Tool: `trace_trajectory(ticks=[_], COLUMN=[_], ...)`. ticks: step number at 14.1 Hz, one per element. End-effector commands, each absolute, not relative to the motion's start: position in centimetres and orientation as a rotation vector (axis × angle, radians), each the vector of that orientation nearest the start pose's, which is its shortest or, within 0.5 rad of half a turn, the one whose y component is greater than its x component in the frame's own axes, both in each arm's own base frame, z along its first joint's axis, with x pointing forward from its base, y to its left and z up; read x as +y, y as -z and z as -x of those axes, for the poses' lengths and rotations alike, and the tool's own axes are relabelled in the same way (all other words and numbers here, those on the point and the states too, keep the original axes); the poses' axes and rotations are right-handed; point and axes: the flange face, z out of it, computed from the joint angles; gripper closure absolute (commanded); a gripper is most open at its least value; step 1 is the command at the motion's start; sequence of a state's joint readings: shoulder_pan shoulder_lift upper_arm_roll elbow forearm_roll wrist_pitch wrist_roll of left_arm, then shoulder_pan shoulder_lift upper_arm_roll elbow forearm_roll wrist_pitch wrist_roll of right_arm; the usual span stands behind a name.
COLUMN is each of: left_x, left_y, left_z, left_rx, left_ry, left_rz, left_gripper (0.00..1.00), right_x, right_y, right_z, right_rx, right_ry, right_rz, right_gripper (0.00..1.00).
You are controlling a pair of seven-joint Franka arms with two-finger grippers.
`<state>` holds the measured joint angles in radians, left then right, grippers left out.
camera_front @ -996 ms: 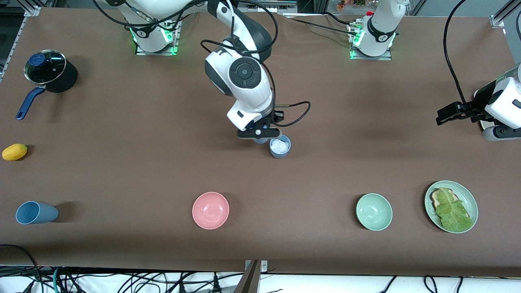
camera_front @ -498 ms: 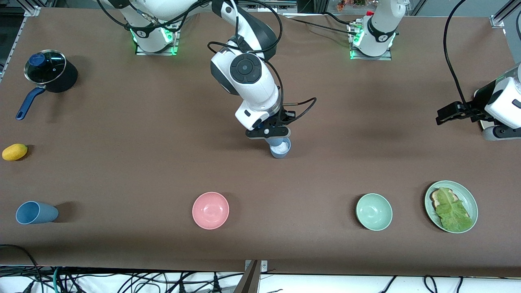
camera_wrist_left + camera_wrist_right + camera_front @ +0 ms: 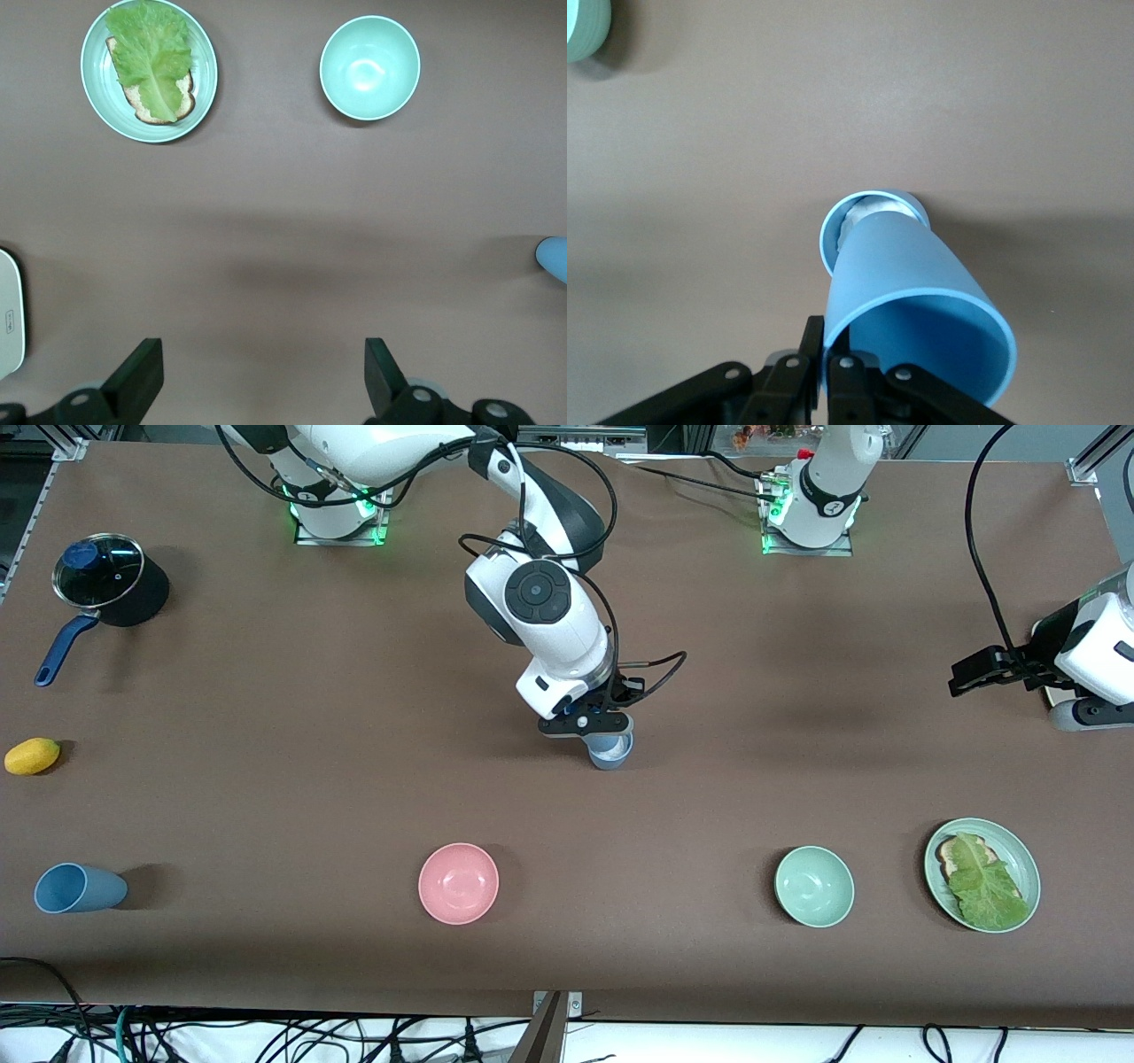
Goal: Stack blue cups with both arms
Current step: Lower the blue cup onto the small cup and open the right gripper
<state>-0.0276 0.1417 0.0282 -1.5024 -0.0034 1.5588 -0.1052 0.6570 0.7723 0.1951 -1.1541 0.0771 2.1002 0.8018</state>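
My right gripper is shut on the rim of a blue cup and holds it tilted over the middle of the table. The cup's base rests in the mouth of a second, upright blue cup, which has something white crumpled inside. The right gripper pinches the held cup's wall between both fingers. A third blue cup lies on its side near the front camera at the right arm's end. My left gripper waits open and empty at the left arm's end; it also shows in the left wrist view.
A pink bowl, a pale green bowl and a green plate with toast and lettuce stand nearer the front camera. A lidded black pot and a yellow fruit are at the right arm's end.
My right gripper has moved toward the left arm's end with the blue cup and brought it over and into the upright cup, covering the white filling. The left arm has not moved.
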Motion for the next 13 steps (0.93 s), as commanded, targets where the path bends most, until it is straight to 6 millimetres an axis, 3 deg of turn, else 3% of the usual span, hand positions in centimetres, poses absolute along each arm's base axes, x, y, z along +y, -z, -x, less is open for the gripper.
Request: trace_trajectory(ticks=[1,13], left_x=[0.02,0.03], left_y=[-57.95,-57.95], left_z=[-58.69,-58.69], left_rx=[-0.145,-0.145], left_ry=[-0.146,-0.146], left_rz=[3.147,3.147], left_gripper=[0.00,0.00], right_x=[56.04,56.61], right_y=[-36.41,-35.56], right_z=[-54.21,-54.22], right_rx=[0.087,0.103], right_ry=[-0.039,-0.050], right_rz=[2.843,2.801], right_gripper=[1.00,1.00])
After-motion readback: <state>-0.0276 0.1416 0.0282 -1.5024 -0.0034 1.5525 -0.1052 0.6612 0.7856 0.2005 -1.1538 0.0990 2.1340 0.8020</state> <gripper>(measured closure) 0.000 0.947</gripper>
